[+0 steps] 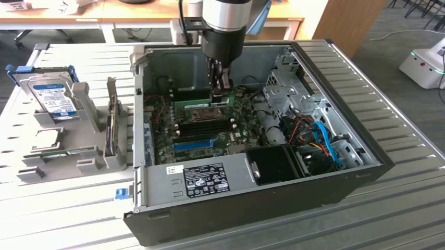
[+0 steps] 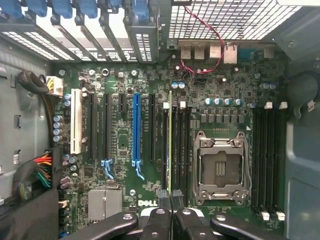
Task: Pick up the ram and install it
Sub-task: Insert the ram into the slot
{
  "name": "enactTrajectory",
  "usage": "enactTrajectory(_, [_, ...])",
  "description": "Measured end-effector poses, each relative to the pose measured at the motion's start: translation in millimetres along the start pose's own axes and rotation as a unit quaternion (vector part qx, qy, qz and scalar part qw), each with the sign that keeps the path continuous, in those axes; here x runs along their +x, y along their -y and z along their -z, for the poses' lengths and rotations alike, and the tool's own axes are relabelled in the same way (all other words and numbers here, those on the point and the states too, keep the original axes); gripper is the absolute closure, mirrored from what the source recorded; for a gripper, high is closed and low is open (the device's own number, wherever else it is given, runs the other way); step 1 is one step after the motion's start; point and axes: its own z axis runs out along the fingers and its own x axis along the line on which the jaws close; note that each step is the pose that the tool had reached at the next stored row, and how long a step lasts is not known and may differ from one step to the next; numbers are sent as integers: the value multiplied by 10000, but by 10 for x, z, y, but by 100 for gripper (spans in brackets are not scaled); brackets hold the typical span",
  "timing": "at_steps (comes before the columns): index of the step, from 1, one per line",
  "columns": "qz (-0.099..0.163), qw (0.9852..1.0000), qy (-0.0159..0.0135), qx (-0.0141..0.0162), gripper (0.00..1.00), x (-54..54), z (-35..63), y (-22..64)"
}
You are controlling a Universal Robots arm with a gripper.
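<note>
Our claw (image 2: 170, 197) is clamped on the ram (image 2: 170, 135), holding it edge-down and parallel to the motherboard (image 2: 125, 125) memory slots (image 2: 181, 145), we judge for seating.

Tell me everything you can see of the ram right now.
The ram is a long, thin green board, seen edge-on in the wrist view. It is held on its edge above the black memory slots beside the CPU socket, parallel to them. The tool is closed on one end of it. It is not yet seated.
</note>
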Motion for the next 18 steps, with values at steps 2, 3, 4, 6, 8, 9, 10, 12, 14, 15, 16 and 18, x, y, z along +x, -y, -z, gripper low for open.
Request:
enactTrajectory(2, [0,10000,0,0,88,0,-23,0])
enactTrajectory(3, [0,10000,0,0,88,0,-33,0])
enactTrajectory(4, [0,10000,0,0,88,0,-45,0])
enactTrajectory(6, [0,10000,0,0,88,0,-69,0])
enactTrajectory(8, [0,10000,0,0,88,0,-96,0])
enactTrajectory(9, [0,10000,0,0,88,0,-109,0])
enactTrajectory(10, [0,10000,0,0,88,0,-123,0])
enactTrajectory(12, [0,10000,0,0,88,0,-153,0])
enactTrajectory(14, [0,10000,0,0,88,0,-186,0])
enactTrajectory(15, [0,10000,0,0,88,0,-201,0])
enactTrajectory(16, [0,10000,0,0,88,-1,-216,0])
enactTrajectory(18, [0,10000,0,0,88,0,-242,0])
